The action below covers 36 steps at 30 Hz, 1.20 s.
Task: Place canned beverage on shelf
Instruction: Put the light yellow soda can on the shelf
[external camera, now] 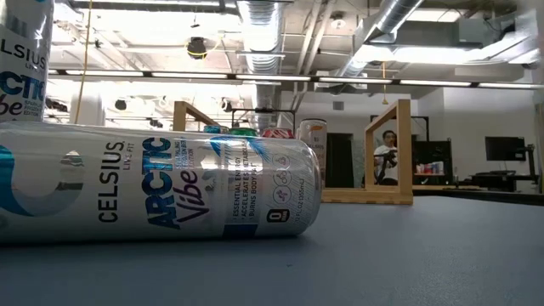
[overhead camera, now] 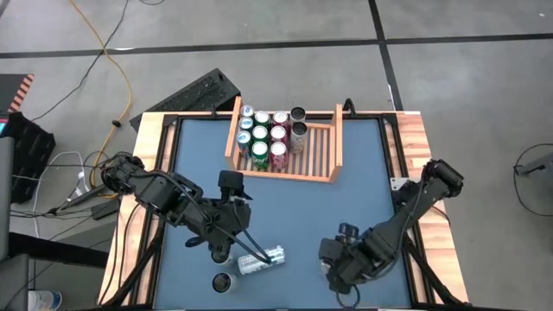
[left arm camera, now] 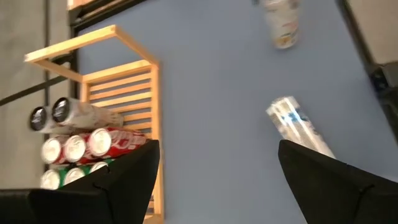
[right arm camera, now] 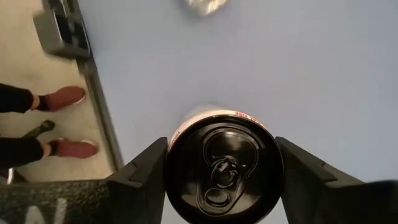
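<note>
The wooden shelf point(overhead camera: 333, 142) stands at the table's far middle, with several cans upright point(overhead camera: 263, 134) in its left half. My right gripper point(overhead camera: 333, 269) is at the near right, shut on a can with a black lid point(right arm camera: 224, 163). My left gripper point(left arm camera: 217, 180) hovers open above the near left of the table, with nothing between its fingers. Just beyond it a silver Celsius can point(overhead camera: 262, 259) lies on its side on the blue mat point(external camera: 161, 191). A second silver can point(overhead camera: 225, 282) stands upright near the front edge point(external camera: 21, 59). My right gripper pinches the black-lidded can between its two fingers, on opposite sides of the upper wall just under the rim point(right arm camera: 169, 155). The fingers point(right arm camera: 146, 171) come steeply from above. The can stands upright in the hold; the can itself hides whether its base is on the table.
The shelf's right half point(overhead camera: 318, 149) shows bare slats. A black frame point(overhead camera: 415, 147) borders the blue mat. A person's legs and red shoes point(right arm camera: 62, 98) stand on the floor beside the table. Open mat lies between the grippers and the shelf.
</note>
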Tool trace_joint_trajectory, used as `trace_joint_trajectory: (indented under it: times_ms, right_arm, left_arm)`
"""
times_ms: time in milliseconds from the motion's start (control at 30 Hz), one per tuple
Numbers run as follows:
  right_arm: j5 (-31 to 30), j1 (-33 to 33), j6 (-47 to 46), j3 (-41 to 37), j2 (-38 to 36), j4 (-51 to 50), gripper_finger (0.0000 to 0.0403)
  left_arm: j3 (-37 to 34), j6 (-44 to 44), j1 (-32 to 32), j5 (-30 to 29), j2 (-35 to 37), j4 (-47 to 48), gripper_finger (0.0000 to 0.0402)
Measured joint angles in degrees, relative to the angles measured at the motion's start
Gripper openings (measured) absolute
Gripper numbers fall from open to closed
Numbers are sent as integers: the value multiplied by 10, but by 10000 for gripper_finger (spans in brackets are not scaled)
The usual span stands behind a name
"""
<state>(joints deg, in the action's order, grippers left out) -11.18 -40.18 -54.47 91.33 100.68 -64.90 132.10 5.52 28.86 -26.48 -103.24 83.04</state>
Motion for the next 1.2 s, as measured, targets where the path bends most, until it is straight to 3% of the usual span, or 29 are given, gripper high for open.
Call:
trace_joint_trajectory:
  times_ms: [133,700,1033,1200]
  right_arm:
    - [-7,55,86,30,0,-31,229]
    - [-38,325,563,106,-3,-65,229]
    - [21,455,823,102,-7,-50,229]
    - [74,506,881,88,-6,-16,229]
  left_arm:
    - [0,-14,0,34,0,0,316]
    - [0,-37,0,72,1,26,316]
    - [0,-66,-54,72,13,7,316]
    - [0,-68,-108,82,18,9,316]
